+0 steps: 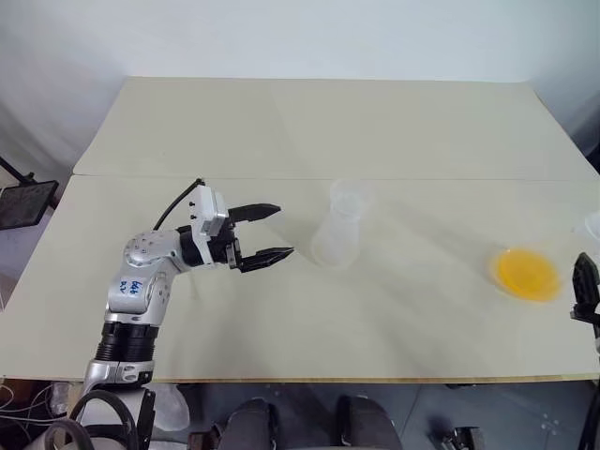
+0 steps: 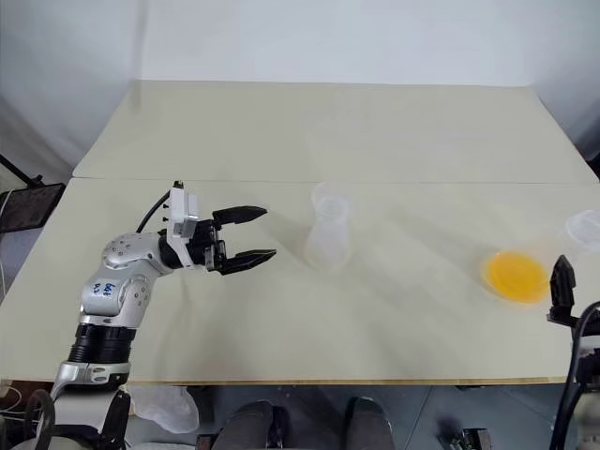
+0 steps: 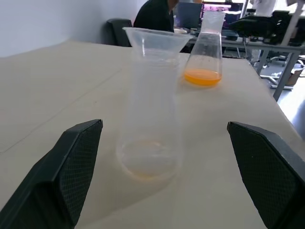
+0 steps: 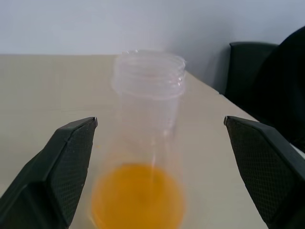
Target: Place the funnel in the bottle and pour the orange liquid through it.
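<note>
A: Table point(image 1: 281, 141), pale, noted across the head views. The bottle point(image 1: 337, 234) is seen upright just right of centre, with the funnel point(image 3: 155, 40) seated in its neck; in the left wrist view the cone mouth is seen resting on the neck rim.

B: Left gripper point(image 1: 264, 232)?

A: Found at centre left of the left eye frame, pointing toward the bottle. Its jaws are spread wide, nothing between them. A clear gap is seen between the fingertips and the bottle. In the left wrist view the bottle is framed between the two black fingers point(image 3: 62, 176), untouched.

B: Orange liquid?

A: The orange liquid point(image 1: 527, 274) is seen at the right edge of the head frames, lying in the wide base of a flask point(image 4: 143, 143). The flask's ribbed neck is turned toward the frame's right edge, so it looks tilted there, but it stands upright. A faint yellowish film is noted at the bottom of the bottle in the left wrist view.

B: Right gripper point(image 2: 562, 291)?

A: Caught at the lower right edge of the right eye frame, just beside the flask. In the right wrist view its fingers point(image 4: 52, 171) are spread wide to either side of the flask, nothing gripped.

B: Anything else?

A: A dark chair point(image 4: 248, 67) is seen beyond the table in the right wrist view.
</note>
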